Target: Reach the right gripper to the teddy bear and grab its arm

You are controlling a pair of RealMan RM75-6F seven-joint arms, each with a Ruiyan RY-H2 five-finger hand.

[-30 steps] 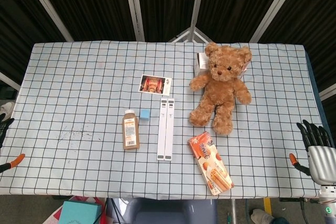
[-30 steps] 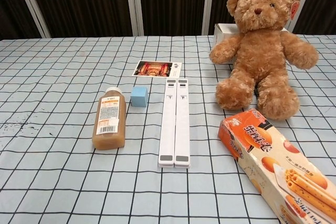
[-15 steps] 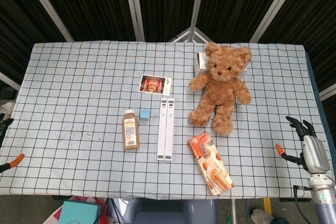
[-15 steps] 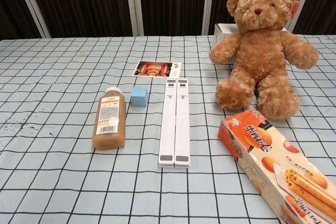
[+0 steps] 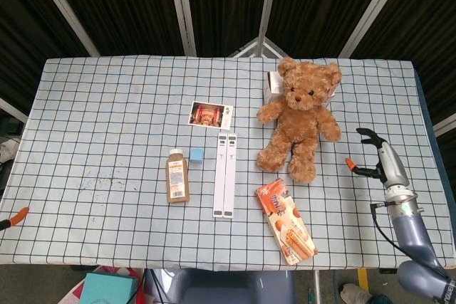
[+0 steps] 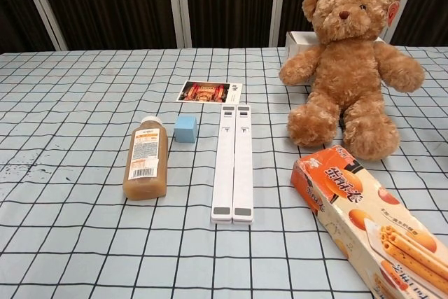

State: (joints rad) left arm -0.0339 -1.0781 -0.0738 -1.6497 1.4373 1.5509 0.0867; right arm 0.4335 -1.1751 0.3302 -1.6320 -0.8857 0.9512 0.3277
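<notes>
My right hand (image 5: 376,156) spread, empty, near teddy bear (image 5: 299,115); risk: fingers shove bear's arm, tipping it over.

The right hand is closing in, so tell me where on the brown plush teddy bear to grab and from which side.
Grip the arm of the brown plush teddy bear that sticks out toward the right hand, at its rounded paw. Come from the bear's left-hand side: that arm stands clear of the body, with bare checked tablecloth between it and the open hand.
</notes>
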